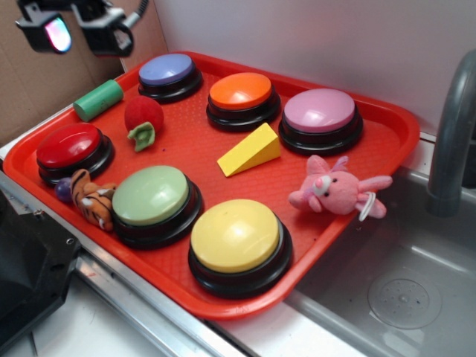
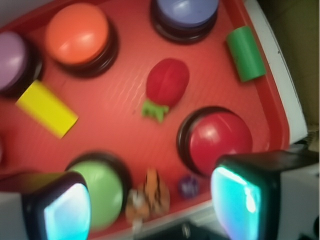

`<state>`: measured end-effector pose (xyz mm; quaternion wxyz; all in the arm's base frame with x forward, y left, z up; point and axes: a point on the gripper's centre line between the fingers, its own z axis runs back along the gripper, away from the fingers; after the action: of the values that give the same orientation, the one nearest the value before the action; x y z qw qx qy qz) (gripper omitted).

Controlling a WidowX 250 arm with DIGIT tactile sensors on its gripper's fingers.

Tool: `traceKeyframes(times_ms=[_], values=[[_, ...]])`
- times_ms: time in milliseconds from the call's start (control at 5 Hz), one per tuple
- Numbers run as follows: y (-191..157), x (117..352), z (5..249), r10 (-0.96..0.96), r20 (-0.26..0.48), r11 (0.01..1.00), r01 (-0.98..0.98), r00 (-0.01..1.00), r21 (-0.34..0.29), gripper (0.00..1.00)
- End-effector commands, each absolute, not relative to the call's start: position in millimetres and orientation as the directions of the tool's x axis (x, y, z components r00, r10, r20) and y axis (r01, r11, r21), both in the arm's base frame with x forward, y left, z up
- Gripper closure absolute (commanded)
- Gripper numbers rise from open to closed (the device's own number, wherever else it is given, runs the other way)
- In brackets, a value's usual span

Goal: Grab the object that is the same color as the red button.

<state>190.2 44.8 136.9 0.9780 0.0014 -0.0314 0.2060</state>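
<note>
Plainly, the hand [image 1: 78, 33] hangs wide open and empty above the red button [image 1: 72, 148], its pads apart to straddle the red plush ball [image 1: 143, 116] just beyond that button.

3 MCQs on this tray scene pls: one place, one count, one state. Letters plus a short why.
1. The red plush ball lies:
A. in the sink
B. between the red button and the blue button
C. on the yellow wedge

2. Dome buttons on the tray:
A. four
B. five
C. six

3. The pincer is:
A. open, holding nothing
B. shut on the ball
C. shut on the green cylinder

Key: B, it sits on the tray between those two; C, red, blue, orange, pink, green, yellow; A, wrist view shows pads apart above the tray.
</note>
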Motion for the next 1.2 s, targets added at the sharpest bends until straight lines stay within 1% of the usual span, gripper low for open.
traceKeyframes(times_ms=[0,200,400,600,800,1000], values=[[77,216,90,0.555,0.17,0.824,-0.567,0.814,0.025,0.0],[87,223,68,0.574,0.181,0.809,-0.587,0.798,0.023,0.0],[95,227,50,0.583,0.197,0.804,-0.594,0.788,-0.006,0.0],[99,228,39,0.578,0.194,0.804,-0.594,0.793,0.031,0.0],[101,228,34,0.58,0.19,0.804,-0.594,0.792,0.02,0.35],[102,227,32,0.59,0.198,0.799,-0.602,0.783,0.0,1.0]])
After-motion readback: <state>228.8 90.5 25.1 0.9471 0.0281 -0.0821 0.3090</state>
